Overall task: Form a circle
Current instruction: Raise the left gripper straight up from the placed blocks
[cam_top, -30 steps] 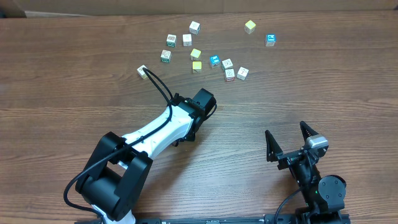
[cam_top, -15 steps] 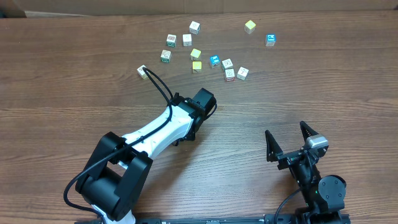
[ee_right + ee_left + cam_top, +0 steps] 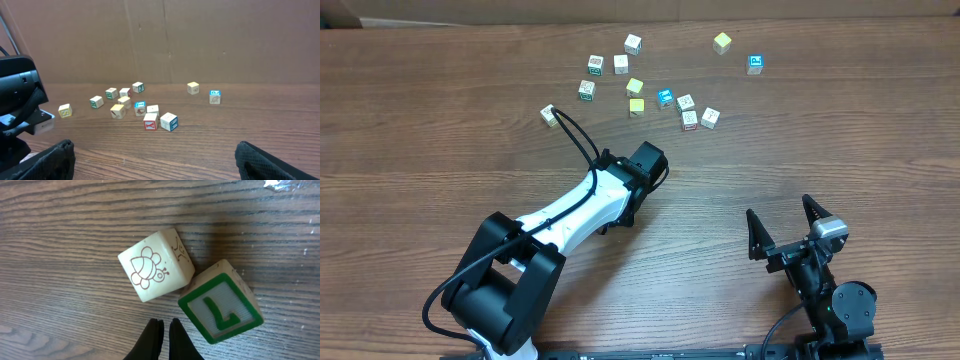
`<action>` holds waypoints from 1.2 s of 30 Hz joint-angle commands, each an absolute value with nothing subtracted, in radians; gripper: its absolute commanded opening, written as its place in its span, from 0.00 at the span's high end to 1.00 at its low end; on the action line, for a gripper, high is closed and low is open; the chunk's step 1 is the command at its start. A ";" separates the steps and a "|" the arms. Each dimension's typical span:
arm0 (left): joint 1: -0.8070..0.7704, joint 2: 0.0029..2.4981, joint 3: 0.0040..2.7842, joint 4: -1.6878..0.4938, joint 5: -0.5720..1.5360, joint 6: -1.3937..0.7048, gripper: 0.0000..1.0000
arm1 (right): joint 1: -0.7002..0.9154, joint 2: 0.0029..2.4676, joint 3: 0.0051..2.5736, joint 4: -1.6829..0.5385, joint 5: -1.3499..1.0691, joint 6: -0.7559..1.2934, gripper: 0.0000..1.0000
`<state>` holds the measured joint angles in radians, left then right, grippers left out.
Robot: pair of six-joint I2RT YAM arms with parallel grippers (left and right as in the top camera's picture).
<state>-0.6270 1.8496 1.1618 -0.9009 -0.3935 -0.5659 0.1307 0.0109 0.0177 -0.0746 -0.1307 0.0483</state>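
A brown wood-grain table (image 3: pixel 880 120) bears two arms. The right gripper (image 3: pixel 780 212), at the table's 5 o'clock, stands spread wide and empty. The left gripper (image 3: pixel 163 324) is pressed together on nothing. At its 12 o'clock lie two cubes side by side. Thirteen small printed cubes (image 3: pixel 636 106) scatter toward the table's 12 o'clock.

— What sort of room am I driving in today?
— A robotics lab bench, from what I can see. Two arms sit at the near edge of a wood-grain counter (image 3: pixel 840 150): a white-and-black left arm (image 3: pixel 575 210) and a black right arm (image 3: pixel 835 300). A black cable (image 3: pixel 582 142) loops off the left one.
— Anything else I can go by?
— A plain brown board (image 3: pixel 200 40) stands behind the counter, and small printed toy blocks (image 3: pixel 635 87) lie scattered on it. It looks like a test setup to me.
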 commanded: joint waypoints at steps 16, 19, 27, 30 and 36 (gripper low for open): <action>-0.629 1.819 1.147 -0.865 -0.368 -0.500 0.95 | 0.126 0.003 0.008 -0.070 -0.129 0.044 0.00; -0.629 1.819 1.147 -0.866 -0.369 -0.500 0.96 | 0.126 0.003 0.008 -0.070 -0.129 0.044 0.00; -0.629 1.819 1.147 -0.865 -0.369 -0.496 0.96 | 0.126 0.003 0.008 -0.070 -0.129 0.044 0.00; -0.629 1.819 1.147 -0.866 -0.369 -0.496 0.96 | 0.126 0.003 0.008 -0.070 -0.129 0.044 0.00; -0.629 1.819 1.147 -0.865 -0.370 -0.497 0.96 | 0.126 0.003 0.008 -0.070 -0.129 0.044 0.00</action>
<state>-0.6270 1.8496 1.1561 -0.8673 -0.3779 -0.5133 0.1307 0.0109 0.0177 -0.0742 -0.1307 0.0486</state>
